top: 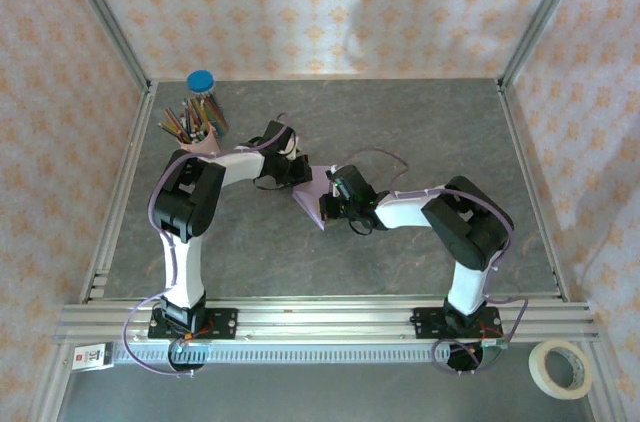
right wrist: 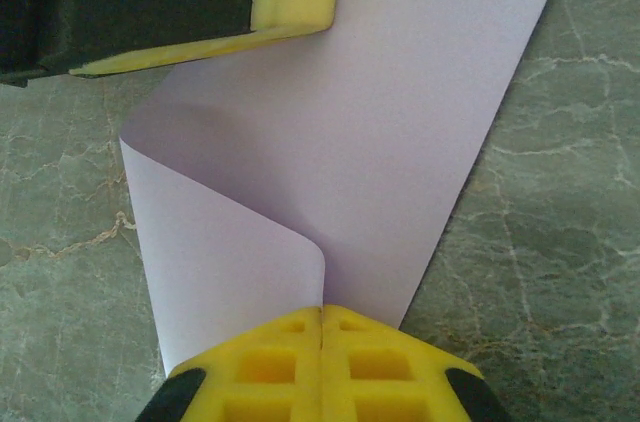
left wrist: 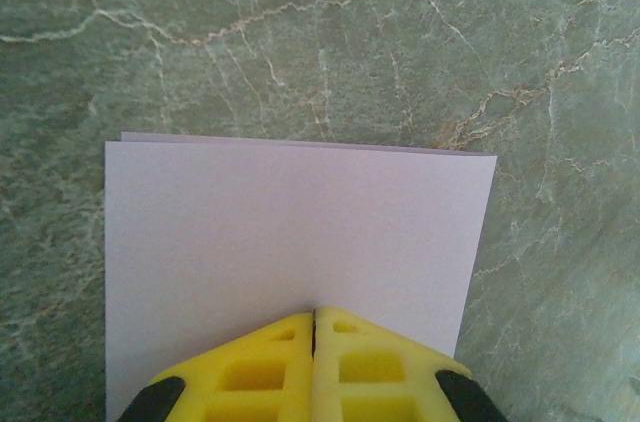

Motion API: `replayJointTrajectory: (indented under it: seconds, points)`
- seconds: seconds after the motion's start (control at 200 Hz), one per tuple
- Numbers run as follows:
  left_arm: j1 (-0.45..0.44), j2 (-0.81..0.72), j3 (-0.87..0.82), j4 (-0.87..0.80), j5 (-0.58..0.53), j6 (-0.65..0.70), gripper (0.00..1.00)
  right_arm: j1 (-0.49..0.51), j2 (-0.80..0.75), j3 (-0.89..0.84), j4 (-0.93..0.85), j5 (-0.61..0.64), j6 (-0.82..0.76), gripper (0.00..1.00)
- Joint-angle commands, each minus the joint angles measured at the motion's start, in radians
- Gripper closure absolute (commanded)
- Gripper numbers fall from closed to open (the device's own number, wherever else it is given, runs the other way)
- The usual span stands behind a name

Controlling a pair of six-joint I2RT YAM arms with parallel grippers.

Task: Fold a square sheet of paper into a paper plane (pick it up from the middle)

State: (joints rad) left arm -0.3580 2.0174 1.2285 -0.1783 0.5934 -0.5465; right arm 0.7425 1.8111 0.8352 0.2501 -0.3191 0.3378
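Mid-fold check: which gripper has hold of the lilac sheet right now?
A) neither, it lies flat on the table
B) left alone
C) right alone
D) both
D: the left gripper is shut on one edge of the sheet of paper, and the right gripper is shut on another part, with the paper curling up between them.

The left arm (top: 185, 204) and the right arm (top: 465, 227) met mid-table, the square sheet of paper (top: 312, 200) between them, closing that passage. The pencil cup (top: 198, 125) crowded the far left corner; the far right of the table (top: 440, 122) was free
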Motion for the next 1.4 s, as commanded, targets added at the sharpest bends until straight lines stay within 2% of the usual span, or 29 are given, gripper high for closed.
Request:
replayJointTrajectory:
  seconds: [0.0,0.49,1.396]
  points:
    - [-0.001,0.052,0.003,-0.095,-0.078,0.034,0.95,-0.006,-0.022,0.014,-0.057,0.003,0.006,1.00]
    - [-0.009,0.079,0.014,-0.135,-0.145,0.039,0.96,-0.007,-0.057,-0.003,-0.045,0.011,-0.002,1.00]
    - [-0.022,0.089,0.016,-0.147,-0.132,0.057,0.96,-0.008,0.004,0.030,-0.057,0.040,-0.018,1.00]
